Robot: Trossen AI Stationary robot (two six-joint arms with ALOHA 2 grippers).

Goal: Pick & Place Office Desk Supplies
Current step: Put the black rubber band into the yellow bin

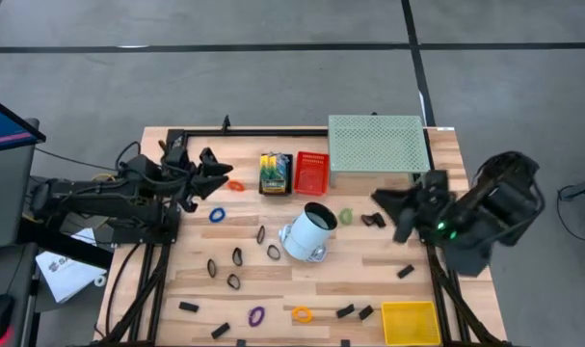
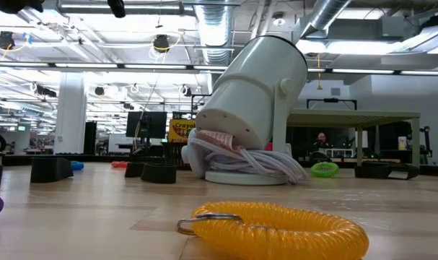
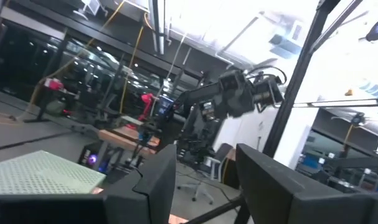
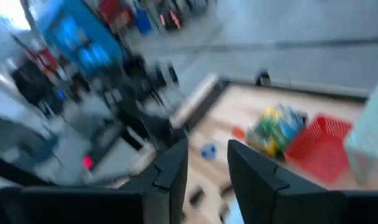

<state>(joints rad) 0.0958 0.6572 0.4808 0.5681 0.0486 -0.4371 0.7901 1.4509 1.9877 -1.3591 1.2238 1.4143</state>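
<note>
Small supplies lie loose on the wooden table (image 1: 417,253): black binder clips (image 1: 373,220), black rings (image 1: 237,255), an orange ring (image 1: 236,185), a blue ring (image 1: 217,215), a green ring (image 1: 346,216), a purple ring (image 1: 256,314) and a yellow coil ring (image 1: 302,313) (image 2: 276,227). A crayon box (image 1: 275,173) stands beside a red basket (image 1: 311,172). My left gripper (image 1: 222,171) (image 3: 204,186) hovers open near the orange ring. My right gripper (image 1: 388,207) (image 4: 207,177) is open, raised beside the binder clips at the table's right.
A white tilted cup-shaped object (image 1: 308,231) (image 2: 255,108) stands mid-table on a round base. A green perforated tray (image 1: 377,145) sits at the far edge and a yellow bin (image 1: 411,323) at the near right corner. More black clips (image 1: 345,310) lie along the near edge.
</note>
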